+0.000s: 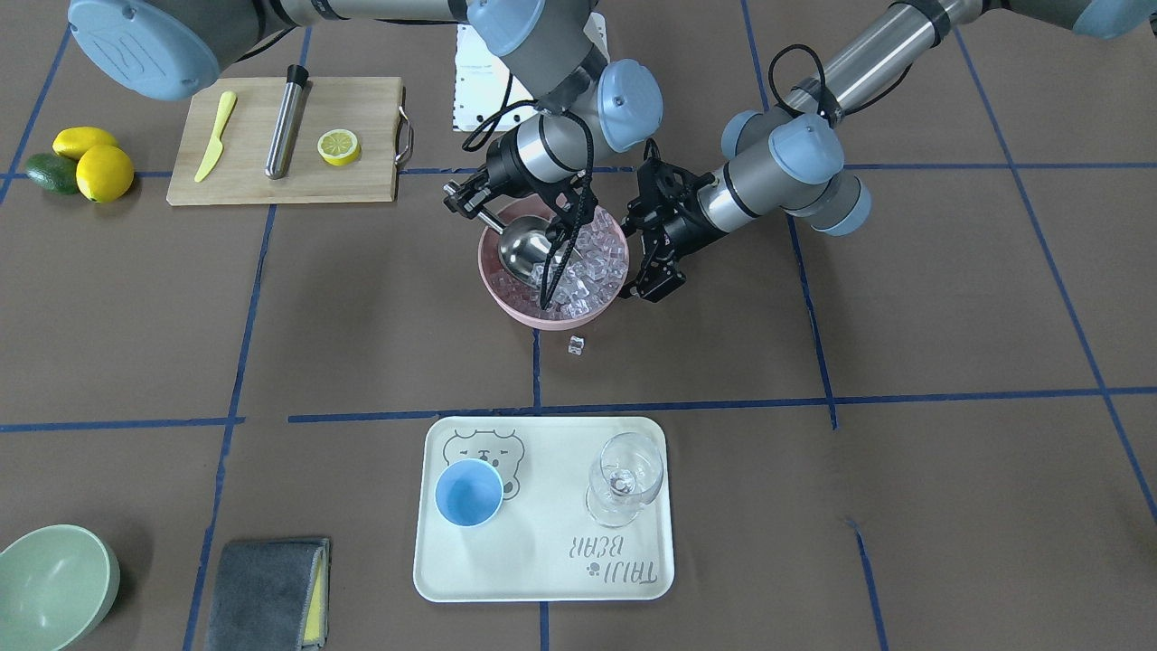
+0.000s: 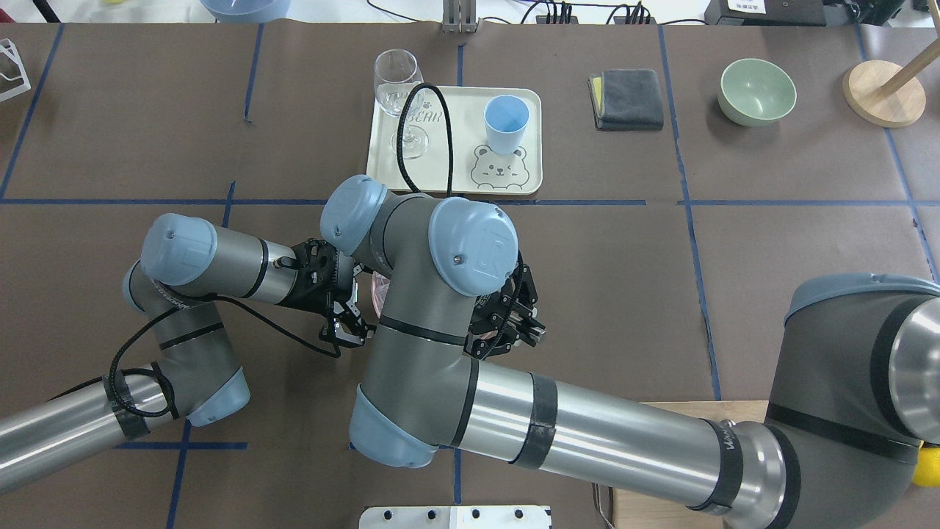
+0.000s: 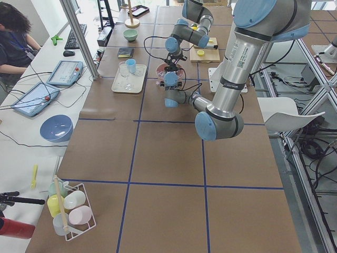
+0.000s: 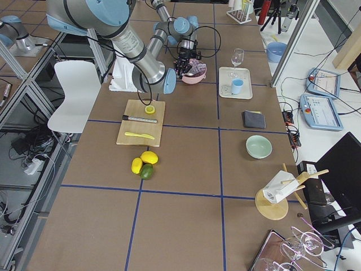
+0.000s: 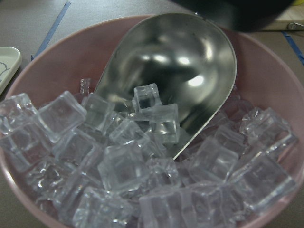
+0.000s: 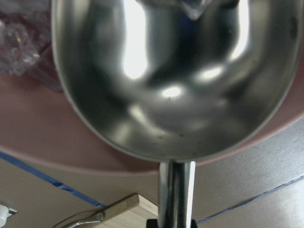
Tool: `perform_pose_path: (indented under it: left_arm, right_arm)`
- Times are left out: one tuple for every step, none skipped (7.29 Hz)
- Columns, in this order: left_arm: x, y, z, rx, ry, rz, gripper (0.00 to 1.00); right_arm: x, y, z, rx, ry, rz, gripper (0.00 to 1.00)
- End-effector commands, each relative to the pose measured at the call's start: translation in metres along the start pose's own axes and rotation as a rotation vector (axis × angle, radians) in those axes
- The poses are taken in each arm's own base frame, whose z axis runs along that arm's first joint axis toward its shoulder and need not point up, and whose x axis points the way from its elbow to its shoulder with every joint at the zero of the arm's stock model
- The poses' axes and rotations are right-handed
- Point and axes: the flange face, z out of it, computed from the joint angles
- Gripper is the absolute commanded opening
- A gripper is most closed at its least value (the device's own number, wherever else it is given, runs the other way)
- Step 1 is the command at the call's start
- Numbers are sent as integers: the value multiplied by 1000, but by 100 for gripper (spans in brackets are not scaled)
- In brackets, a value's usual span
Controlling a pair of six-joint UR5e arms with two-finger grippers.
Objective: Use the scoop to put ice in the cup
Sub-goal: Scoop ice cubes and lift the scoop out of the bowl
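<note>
The ice [image 1: 592, 258] fills a pink bowl [image 1: 542, 316] at the table's middle; one stray cube [image 1: 576, 344] lies on the table in front of it. My right gripper [image 1: 472, 204] is shut on the handle of the steel scoop [image 1: 526, 251], whose trough tips into the ice. The left wrist view shows two cubes at the mouth of the scoop [image 5: 180, 57]. My left gripper [image 1: 651, 289] hangs beside the bowl's rim and looks open and empty. The light-blue cup [image 1: 469, 491] stands empty on a white tray [image 1: 542, 579].
A wine glass [image 1: 624, 479] stands on the tray beside the cup. A cutting board [image 1: 362, 172] holds a yellow knife, a steel cylinder and a lemon half. Lemons and an avocado [image 1: 81, 163], a green bowl [image 1: 54, 588] and a grey cloth [image 1: 267, 592] lie around.
</note>
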Motion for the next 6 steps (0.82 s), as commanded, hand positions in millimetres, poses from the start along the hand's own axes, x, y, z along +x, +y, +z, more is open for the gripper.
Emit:
perform_pose_path:
  left_arm:
    - [0,1,1,-2,1,-1,100]
    - [0,0,0,0,0,0,100]
    - [0,1,1,-2,1,-1,100]
    - [0,0,0,0,0,1,100]
    - [0,0,0,0,0,0,100]
    - [0,0,0,0,0,1,100]
  right_arm:
    - [11,33,28,77,5,-18,0]
    - [12,38,33,111,1,-26,0]
    - [12,38,31,135,-3,-30,0]
    - [12,43,26,162,-6,-34,0]
    - [14,59,32,197,-12,-44,0]
    - [19,74,47,272,-22,-56,0]
